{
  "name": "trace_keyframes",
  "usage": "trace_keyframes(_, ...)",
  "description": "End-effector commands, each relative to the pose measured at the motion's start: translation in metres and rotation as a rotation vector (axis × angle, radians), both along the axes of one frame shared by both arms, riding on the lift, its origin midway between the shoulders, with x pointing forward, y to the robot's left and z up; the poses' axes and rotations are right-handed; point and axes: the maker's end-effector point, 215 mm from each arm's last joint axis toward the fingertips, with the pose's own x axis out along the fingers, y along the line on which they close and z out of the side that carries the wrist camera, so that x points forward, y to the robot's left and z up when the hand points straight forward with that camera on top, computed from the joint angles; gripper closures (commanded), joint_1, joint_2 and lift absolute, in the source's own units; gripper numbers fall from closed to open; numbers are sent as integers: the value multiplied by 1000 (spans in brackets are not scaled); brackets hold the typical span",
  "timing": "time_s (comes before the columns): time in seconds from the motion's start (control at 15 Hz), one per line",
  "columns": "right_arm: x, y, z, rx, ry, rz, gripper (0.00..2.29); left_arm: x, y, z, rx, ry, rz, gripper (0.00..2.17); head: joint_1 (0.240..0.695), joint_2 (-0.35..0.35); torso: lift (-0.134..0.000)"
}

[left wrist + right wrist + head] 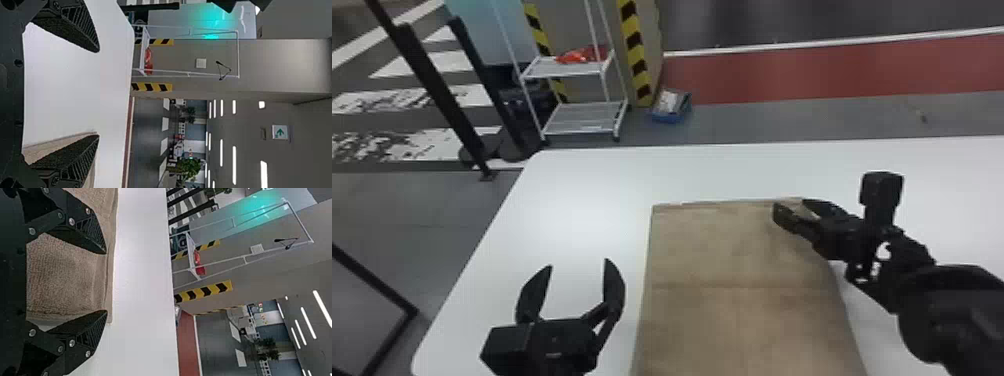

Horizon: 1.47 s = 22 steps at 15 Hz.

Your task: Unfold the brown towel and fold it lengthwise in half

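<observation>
Table (582, 195) under brown towel (737, 285), cart (582, 119) beyond

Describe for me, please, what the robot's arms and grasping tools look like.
Everything is mainly black. The left tool has a boxy body; the right tool has round silver-coloured screws on its links. Each has two flat fingers, tapering to a tip, with ribbed sides. The right arm has a thick, rounded section and a black block near its wrist.
</observation>
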Motion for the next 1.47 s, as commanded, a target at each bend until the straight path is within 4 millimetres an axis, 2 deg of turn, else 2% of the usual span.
trace_keyframes(0.0,-1,4,1,-1,-2,7,407,0,0,0,-1,-1,0,103,695,213,-123)
trace_keyframes(0.33,-1,11,2,-3,-5,19,407,-2,1,0,-1,-2,1,107,695,222,-123)
trace_keyframes(0.53,1,13,4,-20,-7,28,505,-2,0,0,-2,-1,0,107,695,225,-123)
trace_keyframes(0.87,-9,18,-22,-81,84,53,505,-2,0,0,0,-2,0,107,695,231,-123)
trace_keyframes(0.93,-8,19,-22,-87,82,54,505,-2,0,0,0,-2,0,107,695,232,-123)
trace_keyframes(1.4,-10,20,-21,-72,68,51,768,-2,0,-1,0,0,0,107,695,238,-123)
